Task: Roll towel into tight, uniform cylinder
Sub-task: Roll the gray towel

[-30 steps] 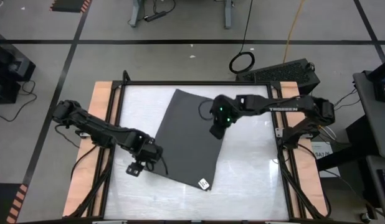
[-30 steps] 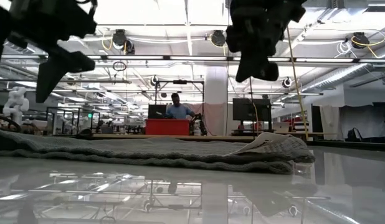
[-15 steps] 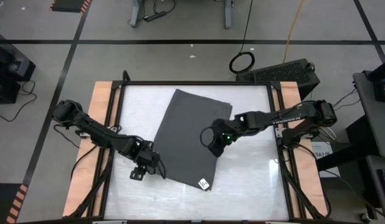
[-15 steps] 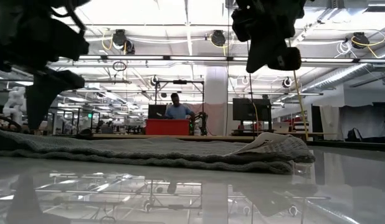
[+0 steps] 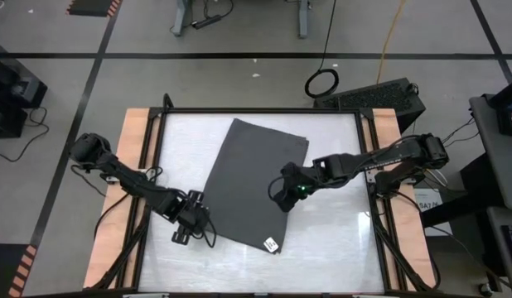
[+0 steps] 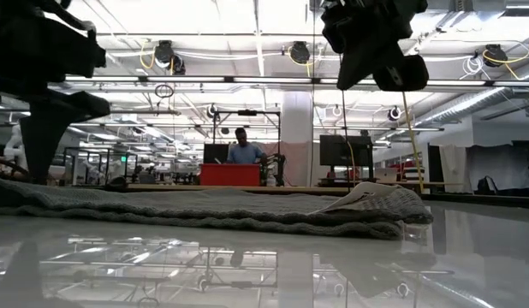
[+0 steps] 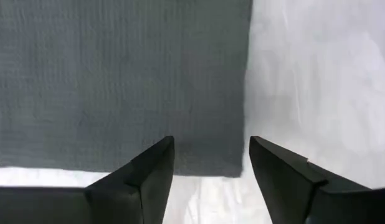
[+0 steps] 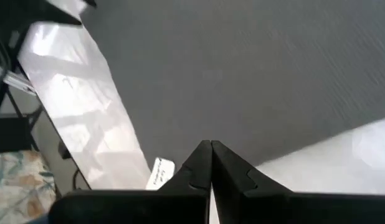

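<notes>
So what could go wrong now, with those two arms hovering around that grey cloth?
The left gripper is open right at one corner of the towel; it might pinch only a sliver there and lose it. The right gripper is shut over the opposite long edge, so it may just push the cloth and wrinkle it. The towel also lies askew on the table, so a roll could start crooked.

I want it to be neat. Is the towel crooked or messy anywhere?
A little. The towel lies flat but turned at a slant, its edges not lined up with the table edges. In the low view one corner shows a white label. No rolling has begun, and nothing is torn or spilled.
</notes>
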Available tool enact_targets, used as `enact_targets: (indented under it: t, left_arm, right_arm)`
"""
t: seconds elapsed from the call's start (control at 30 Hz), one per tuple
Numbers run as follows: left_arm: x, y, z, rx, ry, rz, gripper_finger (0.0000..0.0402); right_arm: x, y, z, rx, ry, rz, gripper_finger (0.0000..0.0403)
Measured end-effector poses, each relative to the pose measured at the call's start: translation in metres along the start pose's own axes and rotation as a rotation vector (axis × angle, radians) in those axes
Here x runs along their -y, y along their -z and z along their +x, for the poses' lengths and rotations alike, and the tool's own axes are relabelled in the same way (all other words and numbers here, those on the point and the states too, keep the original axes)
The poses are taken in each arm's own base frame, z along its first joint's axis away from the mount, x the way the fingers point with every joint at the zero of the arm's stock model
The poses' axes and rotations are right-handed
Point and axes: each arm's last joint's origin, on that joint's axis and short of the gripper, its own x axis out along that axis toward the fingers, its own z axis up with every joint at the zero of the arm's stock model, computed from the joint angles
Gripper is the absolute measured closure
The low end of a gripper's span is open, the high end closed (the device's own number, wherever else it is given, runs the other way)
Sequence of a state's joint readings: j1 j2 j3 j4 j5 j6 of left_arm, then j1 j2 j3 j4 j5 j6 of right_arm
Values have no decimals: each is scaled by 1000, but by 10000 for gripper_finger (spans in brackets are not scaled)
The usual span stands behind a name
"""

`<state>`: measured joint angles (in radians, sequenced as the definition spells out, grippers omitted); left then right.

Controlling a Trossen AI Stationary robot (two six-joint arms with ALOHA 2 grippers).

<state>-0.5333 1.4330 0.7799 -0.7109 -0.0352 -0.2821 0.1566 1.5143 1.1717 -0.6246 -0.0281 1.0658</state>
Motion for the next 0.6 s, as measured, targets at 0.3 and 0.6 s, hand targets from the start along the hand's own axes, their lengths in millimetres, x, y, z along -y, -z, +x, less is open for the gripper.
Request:
enact_targets:
  t: [0.3,0.6]
  left_arm:
    - [8,0,-9,53,55,-319,192]
    - [21,4,-19,203,-21,-712,192]
  right_arm:
    - [-8,7,0,51,-17,2,403]
    - [-8,9,0,43,-13,-14,403]
